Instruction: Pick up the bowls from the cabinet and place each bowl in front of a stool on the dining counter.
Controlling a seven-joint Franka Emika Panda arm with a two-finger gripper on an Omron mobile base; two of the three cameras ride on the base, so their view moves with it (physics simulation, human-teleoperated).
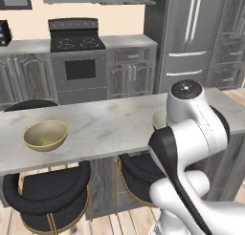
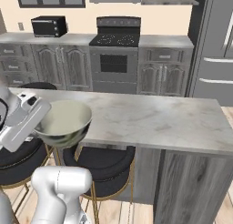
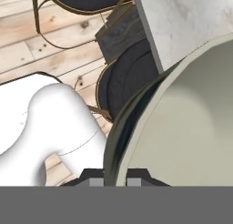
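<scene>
The tan-olive bowl (image 1: 45,135) with a golden rim rests on the dining counter (image 1: 105,126), above a black stool (image 1: 48,191). The grey-white bowl (image 2: 63,123) with its dark outer pattern hangs tilted at the counter's (image 2: 150,118) near edge, over another stool (image 2: 102,166). My gripper (image 2: 40,124) is shut on that bowl's rim. In the hand view the rim (image 3: 136,127) runs between my fingertips (image 3: 96,182), where the gripper (image 3: 114,182) pinches it. From the left base view my arm hides most of this bowl (image 1: 159,117).
A second stool (image 1: 141,172) stands under the counter beside my arm. Another stool back (image 2: 38,85) shows on the far side. Behind are a stove (image 2: 116,50), grey base cabinets (image 2: 59,66), a fridge (image 1: 189,38) and a black appliance (image 2: 48,26) on the back counter.
</scene>
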